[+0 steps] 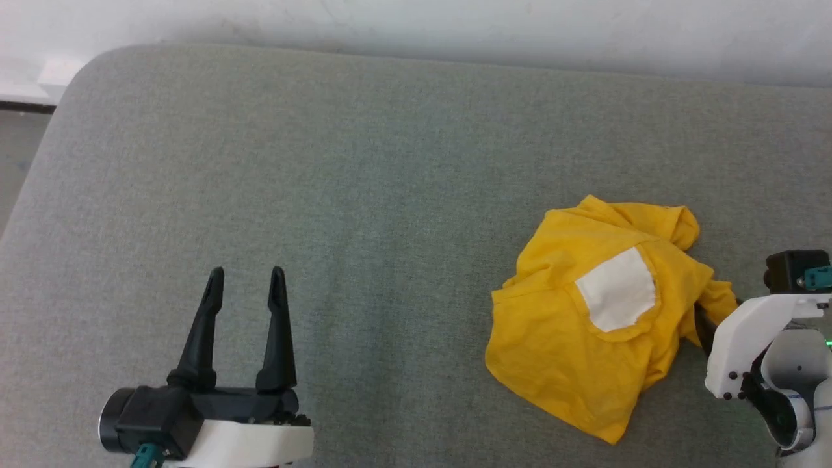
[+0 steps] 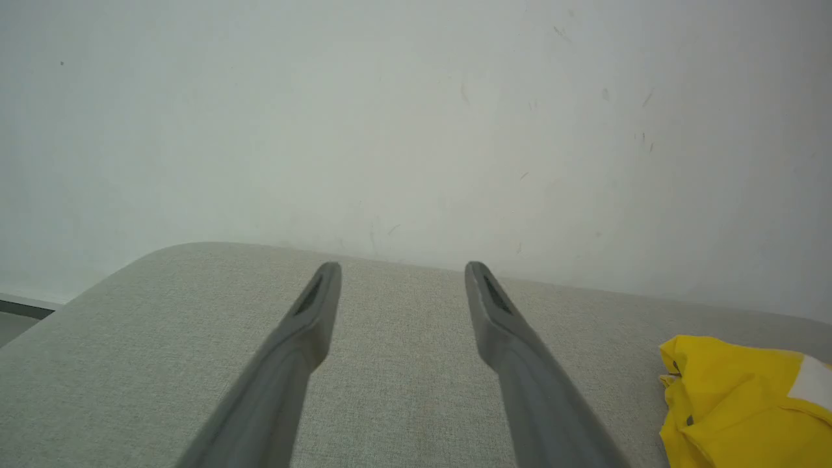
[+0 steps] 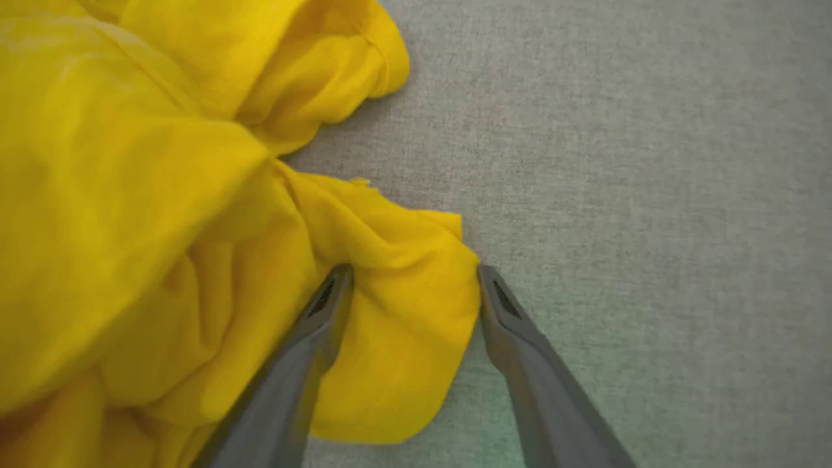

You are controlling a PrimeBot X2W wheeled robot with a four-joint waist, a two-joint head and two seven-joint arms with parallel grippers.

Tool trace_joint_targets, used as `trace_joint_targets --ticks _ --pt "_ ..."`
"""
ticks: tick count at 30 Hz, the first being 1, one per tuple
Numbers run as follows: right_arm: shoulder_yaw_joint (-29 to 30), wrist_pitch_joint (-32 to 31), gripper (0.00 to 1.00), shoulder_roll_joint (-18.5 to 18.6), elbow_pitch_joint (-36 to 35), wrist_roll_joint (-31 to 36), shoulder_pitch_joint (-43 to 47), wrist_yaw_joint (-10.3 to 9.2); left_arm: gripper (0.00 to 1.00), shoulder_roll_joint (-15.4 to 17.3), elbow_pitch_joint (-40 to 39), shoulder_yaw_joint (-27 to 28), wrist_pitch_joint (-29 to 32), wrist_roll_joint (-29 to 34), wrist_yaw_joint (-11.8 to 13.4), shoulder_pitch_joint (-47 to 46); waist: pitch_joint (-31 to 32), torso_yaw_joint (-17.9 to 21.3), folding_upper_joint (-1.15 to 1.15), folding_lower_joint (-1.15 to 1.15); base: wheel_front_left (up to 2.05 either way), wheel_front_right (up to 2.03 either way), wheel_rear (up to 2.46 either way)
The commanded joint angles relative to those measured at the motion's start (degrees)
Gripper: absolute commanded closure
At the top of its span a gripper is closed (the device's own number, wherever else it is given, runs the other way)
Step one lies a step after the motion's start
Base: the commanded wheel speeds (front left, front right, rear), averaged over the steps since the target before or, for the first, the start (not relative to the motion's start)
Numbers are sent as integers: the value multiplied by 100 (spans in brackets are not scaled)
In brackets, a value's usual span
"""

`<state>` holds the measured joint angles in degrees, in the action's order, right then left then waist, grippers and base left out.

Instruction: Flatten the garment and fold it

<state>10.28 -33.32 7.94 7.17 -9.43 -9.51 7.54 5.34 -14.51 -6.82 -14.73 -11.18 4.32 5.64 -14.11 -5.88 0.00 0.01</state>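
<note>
- Though all bunched up, garment (image 1: 572, 338) longest from its far right bump down to its near tip — white patch (image 1: 617, 289) facing up.
- Lying on right side of gray pad (image 1: 325, 162).
- Right gripper (image 3: 416, 279) fingers apart, yellow fold between them.
- Left gripper (image 1: 247, 273) fingers apart, holding nothing — well apart from garment.

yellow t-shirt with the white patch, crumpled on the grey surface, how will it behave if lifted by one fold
Probably floppy: the thin mustard-yellow T-shirt lies in soft bunched folds, so it would likely drape. It looks light. Pushed across the grey woven surface, it may bunch rather than slide.
</note>
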Motion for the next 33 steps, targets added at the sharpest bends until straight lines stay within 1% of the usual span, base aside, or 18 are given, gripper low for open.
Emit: trace_joint_targets --ticks 1,5,6,7,8,12,16,20,23,25,28,30,33 --pt "-93 -225 0 46 4 -83 57 -5 0 -56 25 52 -27 56 -78 -111 -180 -157 0 -1 0 0 0" --pt "-209 -719 0 106 0 -63 96 -5 0 -132 88 107 -27 102 -190 -151 -252 -188 0 -1 0 0 0" --pt "-222 -769 50 110 -1 -44 86 -5 0 -146 105 117 -27 113 -213 -160 -256 -186 0 -1 0 0 0" --pt "-184 -746 94 100 -9 2 55 -5 0 -159 122 128 -27 123 -233 -169 -249 -177 0 -1 0 0 0" --pt "-194 -724 100 100 -9 55 24 -5 0 -171 142 139 -27 132 -248 -174 -229 -164 0 -1 0 0 0" --pt "-337 -495 100 143 -133 121 -256 -5 0 -202 217 216 -27 158 -281 -149 -43 -28 0 -1 0 0 0" --pt "-524 -175 100 365 -386 86 -874 -5 0 -219 268 290 -27 188 -308 -68 186 164 0 -1 0 0 0" --pt "-343 216 100 626 -634 120 -1542 -5 0 -230 286 330 -27 201 -313 24 405 282 0 -1 0 0 0" --pt "21 361 100 787 -833 237 -1685 -5 0 -235 288 336 -27 218 -325 110 513 307 0 -1 0 0 0" --pt "382 400 100 879 -937 338 -1538 -5 0 -237 271 346 -27 234 -333 159 538 308 0 -1 0 0 0" --pt "994 413 100 963 -976 559 -870 -5 0 -240 295 338 -27 277 -345 233 524 267 0 -1 0 0 0" --pt "1436 424 100 878 -910 664 -254 -5 0 -241 325 319 -27 294 -366 261 488 229 0 -1 0 0 0" --pt "1993 367 100 586 -801 844 638 -5 0 -242 343 323 -27 306 -376 276 416 196 0 -1 0 0 0"
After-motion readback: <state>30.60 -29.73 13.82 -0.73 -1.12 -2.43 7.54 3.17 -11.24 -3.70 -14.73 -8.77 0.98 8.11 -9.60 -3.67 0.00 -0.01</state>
